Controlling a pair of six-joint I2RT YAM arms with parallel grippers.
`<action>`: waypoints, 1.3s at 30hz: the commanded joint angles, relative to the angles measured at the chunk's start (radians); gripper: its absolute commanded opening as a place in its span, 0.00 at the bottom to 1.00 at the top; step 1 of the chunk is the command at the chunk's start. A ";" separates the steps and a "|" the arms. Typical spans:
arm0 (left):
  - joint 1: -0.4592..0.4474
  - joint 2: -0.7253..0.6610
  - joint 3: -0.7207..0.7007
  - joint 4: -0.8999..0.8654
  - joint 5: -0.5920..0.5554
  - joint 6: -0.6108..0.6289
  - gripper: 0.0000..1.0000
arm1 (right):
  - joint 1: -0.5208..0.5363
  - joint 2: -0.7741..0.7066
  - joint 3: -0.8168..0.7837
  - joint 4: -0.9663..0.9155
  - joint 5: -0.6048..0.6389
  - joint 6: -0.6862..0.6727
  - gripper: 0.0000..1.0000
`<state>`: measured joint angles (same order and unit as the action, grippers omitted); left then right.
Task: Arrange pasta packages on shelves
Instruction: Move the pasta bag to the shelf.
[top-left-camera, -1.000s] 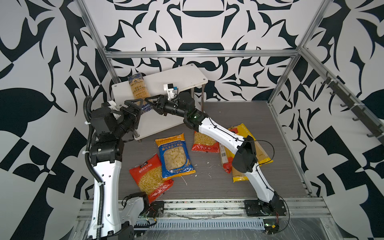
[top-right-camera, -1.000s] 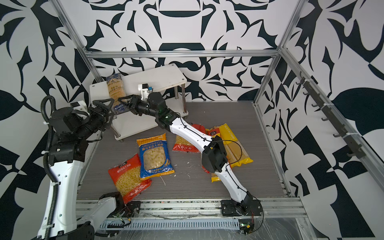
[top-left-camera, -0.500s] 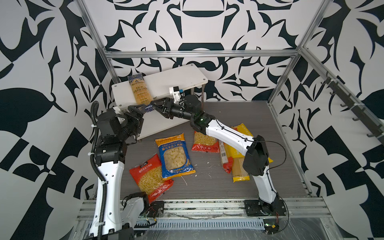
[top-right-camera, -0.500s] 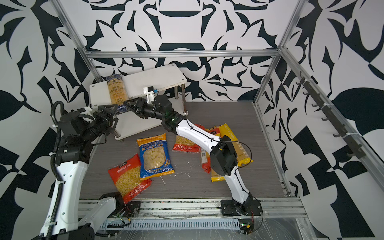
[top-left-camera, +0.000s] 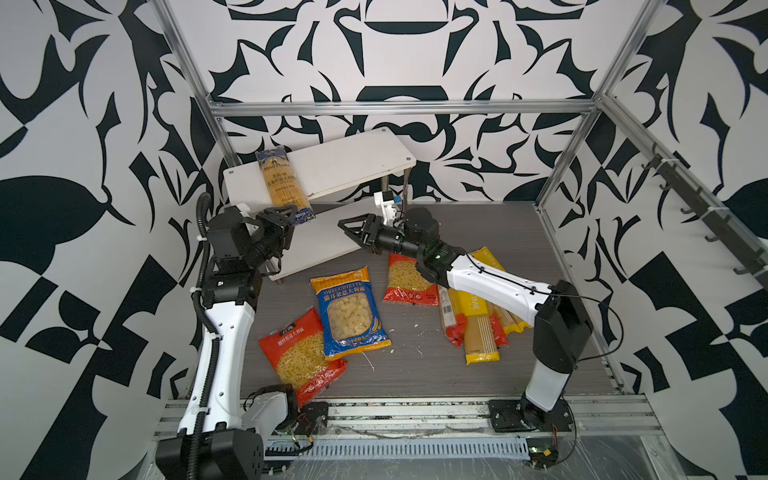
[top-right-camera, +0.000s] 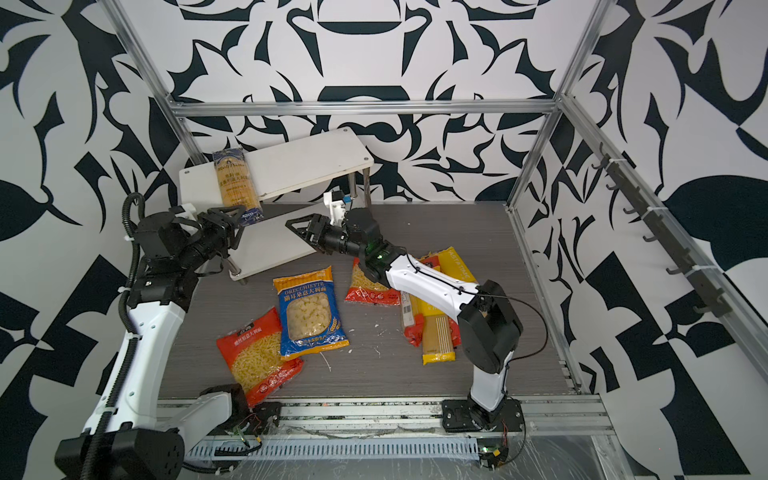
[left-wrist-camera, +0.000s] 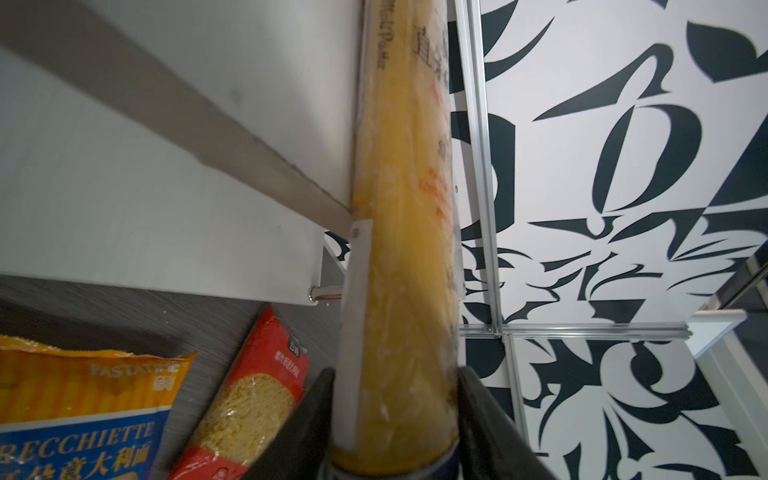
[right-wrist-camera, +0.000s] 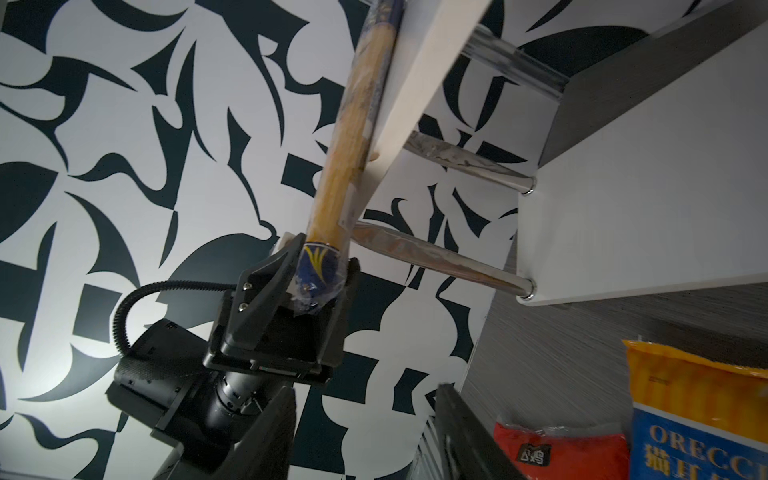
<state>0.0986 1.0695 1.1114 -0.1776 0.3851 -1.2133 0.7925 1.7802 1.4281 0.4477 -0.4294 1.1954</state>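
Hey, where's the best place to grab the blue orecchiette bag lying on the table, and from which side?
The orecchiette bag lies flat, its bottom end overlapping the red bag. Probably pinch the orange top seam from above, at the end nearest the shelves, which lies free.

My tabletop (top-left-camera: 478, 224) carries shelves (top-left-camera: 320, 245), three short-pasta bags (top-left-camera: 348, 316) and a spaghetti pile (top-left-camera: 478, 328); a blue pack (top-left-camera: 280, 183) lies across their top board (top-left-camera: 353, 166)

One blue spaghetti pack (top-left-camera: 282, 183) up on the rack (top-left-camera: 353, 166), and that's two white boards; three wide bags on the tabletop (top-left-camera: 415, 374): one blue-orange bag (top-left-camera: 349, 316), two red-orange, the front-left bag (top-left-camera: 303, 361) and the middle bag (top-left-camera: 409, 278); by the right edge, a heap of long packs (top-left-camera: 478, 332), at least three showing, full count hidden.
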 joint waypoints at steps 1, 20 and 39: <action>0.002 0.009 0.051 -0.021 -0.036 0.024 0.34 | -0.007 -0.062 -0.055 0.069 0.014 -0.033 0.57; 0.325 0.068 0.270 -0.198 0.247 0.070 0.05 | -0.036 -0.133 -0.287 0.176 0.018 -0.019 0.56; 0.396 0.094 0.218 -0.204 0.377 0.159 0.13 | -0.041 -0.114 -0.293 0.200 0.006 -0.004 0.55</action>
<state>0.4801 1.1885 1.3319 -0.4095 0.7025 -1.0794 0.7540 1.6783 1.1244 0.5842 -0.4110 1.1866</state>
